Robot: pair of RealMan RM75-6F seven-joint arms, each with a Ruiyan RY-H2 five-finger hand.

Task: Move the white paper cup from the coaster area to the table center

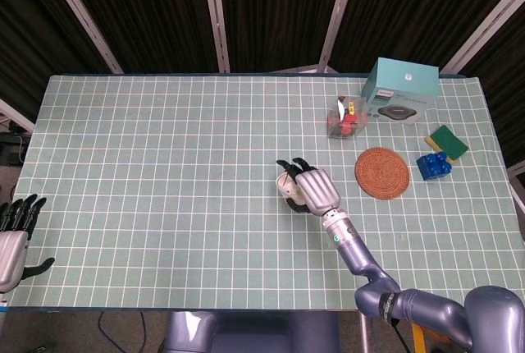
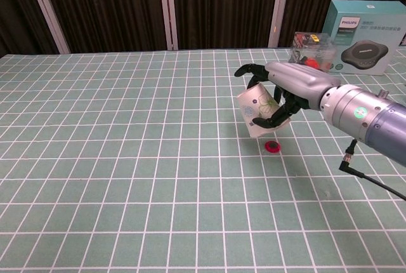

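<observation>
My right hand grips the white paper cup, which has a green leaf print and hangs tilted above the table near its middle. From the head view much of the cup shows between the fingers and thumb. The round woven coaster lies bare to the right of the hand. A small red cap lies on the table just below and right of the cup. My left hand hovers over the table's near left corner, fingers apart, holding nothing.
A teal boxed speaker and a clear container with red items stand at the back right. A blue brick and a green-yellow sponge lie right of the coaster. A green grid mat covers the table.
</observation>
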